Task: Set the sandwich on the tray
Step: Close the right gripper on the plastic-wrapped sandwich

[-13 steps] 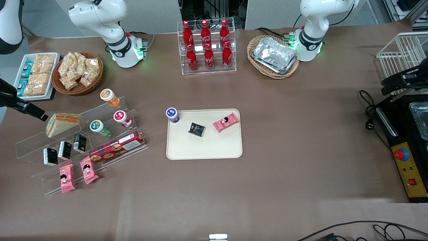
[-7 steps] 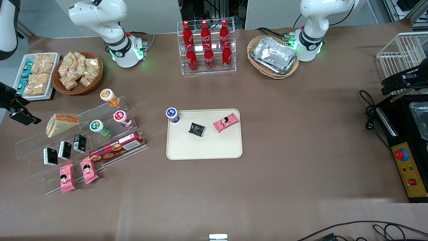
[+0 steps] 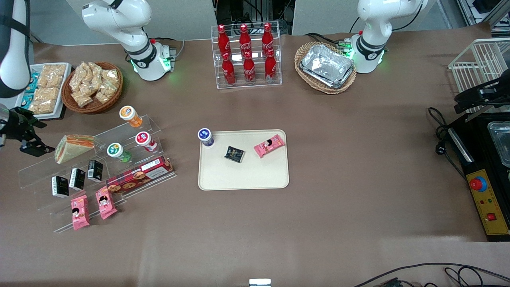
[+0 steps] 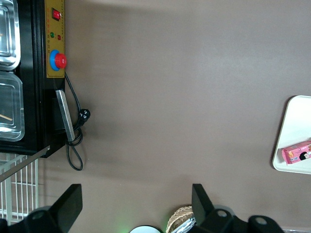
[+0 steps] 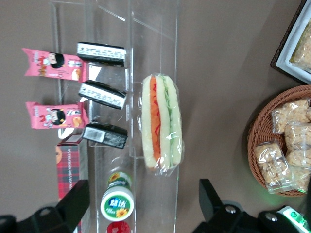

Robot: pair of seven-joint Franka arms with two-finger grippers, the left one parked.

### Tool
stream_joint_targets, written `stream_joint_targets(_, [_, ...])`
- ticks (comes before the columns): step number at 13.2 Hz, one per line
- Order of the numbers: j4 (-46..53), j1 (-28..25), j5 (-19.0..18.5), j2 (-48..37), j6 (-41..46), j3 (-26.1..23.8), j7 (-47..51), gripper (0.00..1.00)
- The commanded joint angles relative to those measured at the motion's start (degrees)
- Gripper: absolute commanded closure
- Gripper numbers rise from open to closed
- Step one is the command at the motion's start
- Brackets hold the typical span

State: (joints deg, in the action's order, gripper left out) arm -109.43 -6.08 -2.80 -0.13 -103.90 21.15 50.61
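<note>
The sandwich is a wrapped wedge of pale bread with orange and green filling. It lies on the top step of a clear acrylic stand, toward the working arm's end of the table. My gripper hovers beside the sandwich, apart from it and toward the table's end. In the right wrist view the sandwich shows lengthwise just ahead of the gripper, whose black fingers stand wide open with nothing between them. The cream tray lies mid-table.
On the stand are small bottles, black boxes, pink packets and a red cookie box. A wicker basket and a white snack tray stand close by. The cream tray holds a blue-capped bottle, a black packet and a pink packet.
The right arm has swung in over the table's end and the wrist has turned, leaving the gripper beside the sandwich. The sandwich and the tray have not moved.
</note>
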Motion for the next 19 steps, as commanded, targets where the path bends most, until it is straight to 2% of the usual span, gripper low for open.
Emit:
stream_joint_targets(1, [-7.62, 1.68, -0.63, -1.45, -5.85, -0.32, 2.65, 0.0])
stream_joint_targets(9, [-14.4, 1.59, -0.8, -0.83, -13.7, -0.41, 5.03, 0.0])
stream_joint_targets(11, [-14.67, 1.59, -1.24, -0.22, -14.75, -0.41, 5.03, 0.06])
stream_joint_targets(12, [-15.54, 1.68, -1.59, -0.13, -16.58, -0.41, 5.03, 0.16])
stream_joint_targets(13, [-16.68, 1.77, -1.68, -0.13, -18.6, -0.41, 5.03, 0.19])
stream_joint_targets(15, [-17.48, 1.77, -2.55, 0.13, -20.72, -0.41, 5.03, 0.39])
stream_joint_targets(17, [-17.66, 1.94, -4.22, 0.14, -21.08, -0.32, 4.77, 0.4])
stream_joint_targets(18, [-17.57, 2.29, -4.75, -0.04, -21.17, -0.41, 4.68, 0.6])
stream_joint_targets(19, [-17.57, 2.3, -4.76, -0.22, -21.43, -0.41, 4.68, 0.74])
